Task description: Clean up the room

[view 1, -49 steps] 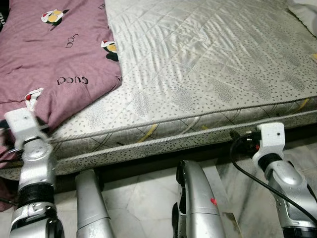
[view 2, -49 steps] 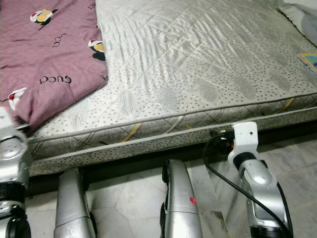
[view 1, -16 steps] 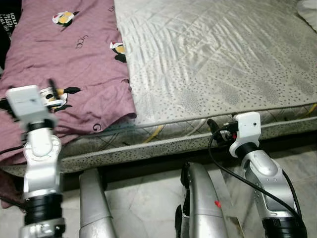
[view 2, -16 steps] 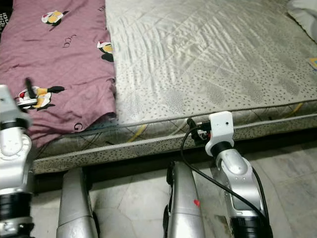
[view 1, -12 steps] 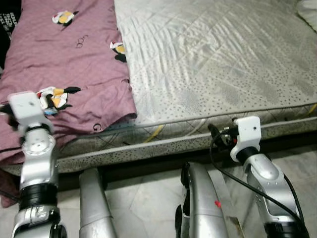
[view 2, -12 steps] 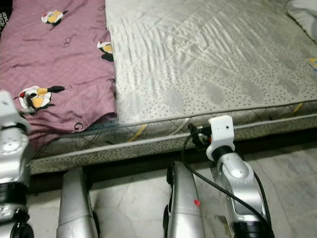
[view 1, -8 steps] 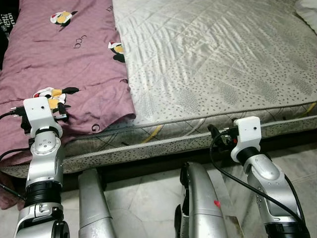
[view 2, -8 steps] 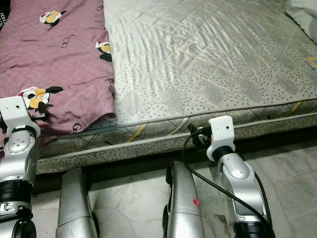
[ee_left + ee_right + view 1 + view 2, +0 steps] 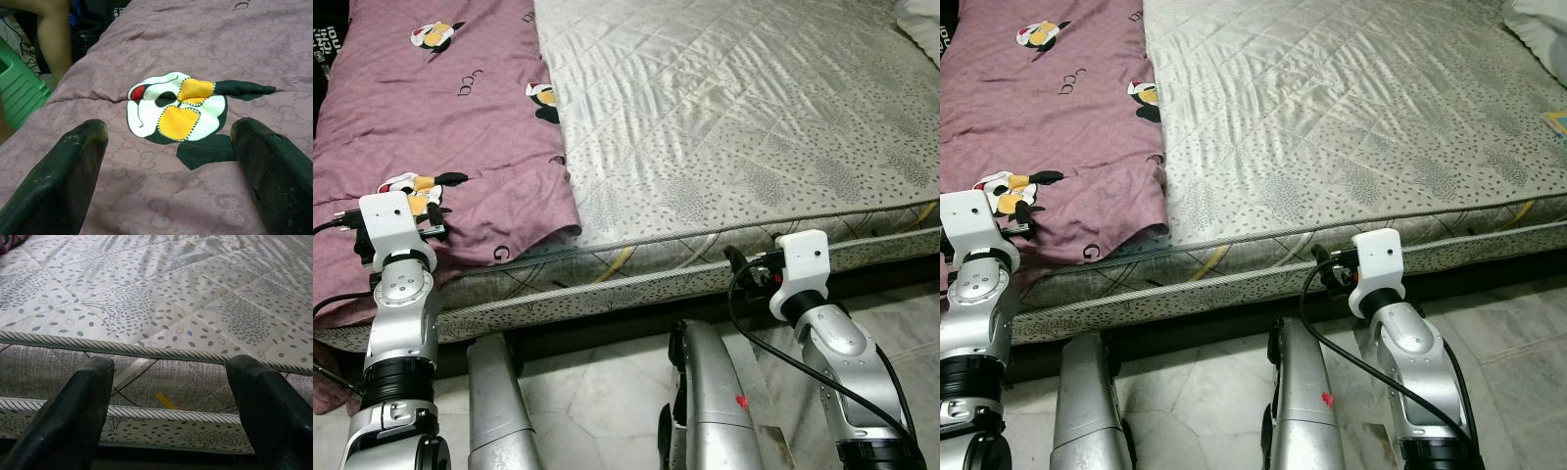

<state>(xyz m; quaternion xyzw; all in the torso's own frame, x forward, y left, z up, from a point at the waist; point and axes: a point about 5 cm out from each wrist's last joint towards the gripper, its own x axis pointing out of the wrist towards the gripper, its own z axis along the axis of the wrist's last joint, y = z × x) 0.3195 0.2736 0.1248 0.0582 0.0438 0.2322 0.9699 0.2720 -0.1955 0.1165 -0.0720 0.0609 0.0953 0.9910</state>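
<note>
Both claws gape: drop the left gripper [image 9: 168, 161] low onto the purple blanket [image 9: 431, 127], pinch thick fold b4 pulling; right gripper [image 9: 168, 396] idle.

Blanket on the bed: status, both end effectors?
Left end effector open, over the purple blanket by its penguin print. Right end effector open, empty, facing the mattress edge. Nothing in the way.
</note>
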